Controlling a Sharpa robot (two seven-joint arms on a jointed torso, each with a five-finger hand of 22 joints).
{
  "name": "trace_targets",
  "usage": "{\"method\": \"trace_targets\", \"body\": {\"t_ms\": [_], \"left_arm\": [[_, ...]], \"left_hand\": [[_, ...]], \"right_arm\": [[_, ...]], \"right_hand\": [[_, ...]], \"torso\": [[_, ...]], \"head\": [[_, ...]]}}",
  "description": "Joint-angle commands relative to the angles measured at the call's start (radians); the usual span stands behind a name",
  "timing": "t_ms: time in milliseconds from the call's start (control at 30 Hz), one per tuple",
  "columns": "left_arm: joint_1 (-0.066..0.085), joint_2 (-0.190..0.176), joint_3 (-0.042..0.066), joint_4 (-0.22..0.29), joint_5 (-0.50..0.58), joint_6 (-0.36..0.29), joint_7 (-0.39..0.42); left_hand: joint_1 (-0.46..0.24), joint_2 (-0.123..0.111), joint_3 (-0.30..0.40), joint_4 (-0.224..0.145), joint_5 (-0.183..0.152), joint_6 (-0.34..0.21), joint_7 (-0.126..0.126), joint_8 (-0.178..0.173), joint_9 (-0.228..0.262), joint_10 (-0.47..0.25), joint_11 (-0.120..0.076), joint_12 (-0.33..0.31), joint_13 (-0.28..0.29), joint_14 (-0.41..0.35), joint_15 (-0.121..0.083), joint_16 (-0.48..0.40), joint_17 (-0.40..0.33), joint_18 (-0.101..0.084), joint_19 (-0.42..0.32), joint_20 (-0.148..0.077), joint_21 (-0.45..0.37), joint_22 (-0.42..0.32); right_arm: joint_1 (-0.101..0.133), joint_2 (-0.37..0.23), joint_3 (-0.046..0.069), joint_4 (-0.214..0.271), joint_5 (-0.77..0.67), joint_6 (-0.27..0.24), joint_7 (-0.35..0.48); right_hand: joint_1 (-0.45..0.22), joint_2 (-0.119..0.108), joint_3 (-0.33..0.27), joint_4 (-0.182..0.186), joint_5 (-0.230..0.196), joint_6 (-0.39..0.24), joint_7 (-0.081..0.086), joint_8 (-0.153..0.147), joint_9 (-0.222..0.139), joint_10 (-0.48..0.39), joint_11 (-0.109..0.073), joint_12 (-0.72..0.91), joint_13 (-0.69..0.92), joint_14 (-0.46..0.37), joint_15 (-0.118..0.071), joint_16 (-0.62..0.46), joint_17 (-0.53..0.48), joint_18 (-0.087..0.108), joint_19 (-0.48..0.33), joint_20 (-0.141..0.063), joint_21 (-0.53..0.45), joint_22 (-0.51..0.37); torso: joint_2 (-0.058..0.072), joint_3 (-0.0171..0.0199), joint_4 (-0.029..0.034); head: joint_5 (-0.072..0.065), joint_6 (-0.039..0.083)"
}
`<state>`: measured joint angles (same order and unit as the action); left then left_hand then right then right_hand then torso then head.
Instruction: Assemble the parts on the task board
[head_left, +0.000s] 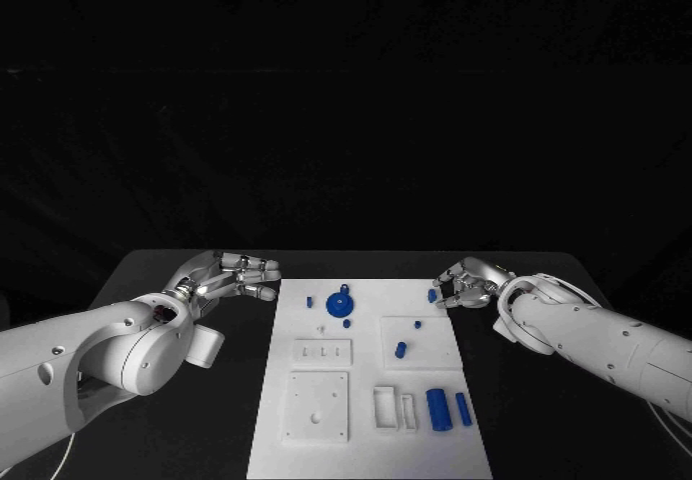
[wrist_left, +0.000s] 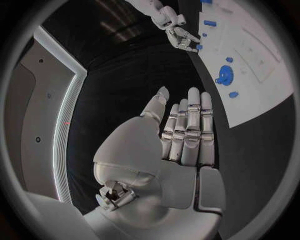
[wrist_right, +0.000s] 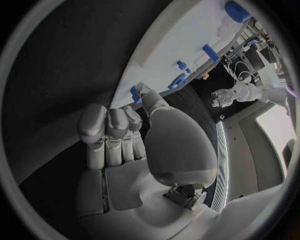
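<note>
Head view, as I see it from the remote station: the task board (head_left: 368, 420) lies lengthwise in the middle of the black table (head_left: 173, 420), between the two arms. My left hand (head_left: 238, 277) hangs over bare table just beside the board's far left corner, fingers straight and side by side, holding nothing; the left wrist view shows the fingers (wrist_left: 190, 131) extended together over the dark surface. My right hand (head_left: 469, 286) sits at the board's far right edge, fingers curled inward, its fingertips close to a small blue part (head_left: 433, 296) there; whether it grips that part I cannot tell. On the board I see a blue round part (head_left: 340, 305) near the far end and two blue cylinders (head_left: 449, 409) near the right front corner.
</note>
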<state>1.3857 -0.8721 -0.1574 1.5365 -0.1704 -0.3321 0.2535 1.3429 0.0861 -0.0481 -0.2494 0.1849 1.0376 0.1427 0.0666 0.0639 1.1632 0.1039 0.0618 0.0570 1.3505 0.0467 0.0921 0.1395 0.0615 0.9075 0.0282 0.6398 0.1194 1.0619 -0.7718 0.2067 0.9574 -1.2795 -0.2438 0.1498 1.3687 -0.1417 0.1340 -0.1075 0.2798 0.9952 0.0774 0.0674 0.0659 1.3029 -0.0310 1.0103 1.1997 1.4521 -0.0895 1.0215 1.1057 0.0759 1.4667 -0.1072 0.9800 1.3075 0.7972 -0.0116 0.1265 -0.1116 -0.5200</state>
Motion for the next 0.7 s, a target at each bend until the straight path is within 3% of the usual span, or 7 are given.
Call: {"method": "trace_targets", "body": {"t_ms": [33,167,500,700], "left_arm": [[0.001,0.002,0.001,0.0,-0.006,0.015,0.011],[0.001,0.002,0.001,0.0,-0.006,0.016,0.01],[0.001,0.003,0.001,-0.002,-0.007,0.017,0.009],[0.001,0.003,0.001,0.002,-0.007,0.018,0.009]], "left_hand": [[0.007,0.003,0.0,-0.004,-0.003,-0.006,-0.002,-0.002,0.0,0.0,0.002,-0.003,0.001,-0.006,0.003,0.0,-0.001,-0.006,-0.006,0.002,0.006,-0.001],[0.007,0.003,0.0,-0.004,-0.003,-0.006,-0.002,-0.002,0.0,0.0,0.002,-0.003,0.001,-0.006,0.003,0.0,-0.001,-0.006,-0.006,0.002,0.006,-0.001],[0.004,0.005,-0.001,-0.002,-0.003,-0.007,-0.002,-0.003,0.0,-0.001,0.002,-0.003,0.001,-0.006,0.004,0.0,-0.001,-0.006,-0.008,0.003,0.009,-0.001],[0.004,0.005,-0.001,-0.002,-0.003,-0.007,-0.001,-0.003,0.0,-0.001,0.002,-0.003,0.001,-0.006,0.004,0.0,-0.001,-0.006,-0.008,0.003,0.009,-0.002]], "right_arm": [[-0.004,0.009,0.0,-0.008,0.017,0.033,0.02],[-0.009,0.018,0.0,-0.018,0.02,0.035,0.022],[-0.013,0.045,0.0,-0.049,0.036,0.033,0.025],[-0.014,0.057,0.0,-0.059,0.04,0.032,0.024]], "right_hand": [[-0.004,0.012,-0.005,0.0,0.004,0.008,0.002,-0.004,-0.001,0.0,-0.002,-0.001,0.003,-0.001,-0.006,-0.002,0.002,-0.016,0.018,-0.007,-0.002,0.125],[-0.008,0.018,-0.001,0.001,0.007,0.018,0.004,-0.004,-0.001,0.0,0.001,0.0,0.004,-0.001,-0.003,0.0,0.004,-0.016,0.018,-0.005,0.0,0.125],[-0.036,0.038,0.034,0.016,0.004,0.036,0.008,-0.005,-0.002,0.001,0.008,0.007,0.01,0.001,0.002,0.004,0.01,-0.011,0.019,0.001,0.006,0.126],[-0.041,0.037,0.065,0.014,-0.003,0.04,0.01,-0.005,-0.002,0.001,0.011,0.01,0.012,0.001,0.003,0.005,0.011,-0.01,0.018,0.002,0.007,0.126]], "torso": [[0.0,-0.0005,-0.0007],[-0.001,-0.002,0.0007],[-0.001,-0.0021,-0.0009],[-0.001,-0.0025,-0.0002]], "head": [[0.0,-0.001],[0.0,-0.002],[0.001,-0.004],[0.0,-0.006]]}}
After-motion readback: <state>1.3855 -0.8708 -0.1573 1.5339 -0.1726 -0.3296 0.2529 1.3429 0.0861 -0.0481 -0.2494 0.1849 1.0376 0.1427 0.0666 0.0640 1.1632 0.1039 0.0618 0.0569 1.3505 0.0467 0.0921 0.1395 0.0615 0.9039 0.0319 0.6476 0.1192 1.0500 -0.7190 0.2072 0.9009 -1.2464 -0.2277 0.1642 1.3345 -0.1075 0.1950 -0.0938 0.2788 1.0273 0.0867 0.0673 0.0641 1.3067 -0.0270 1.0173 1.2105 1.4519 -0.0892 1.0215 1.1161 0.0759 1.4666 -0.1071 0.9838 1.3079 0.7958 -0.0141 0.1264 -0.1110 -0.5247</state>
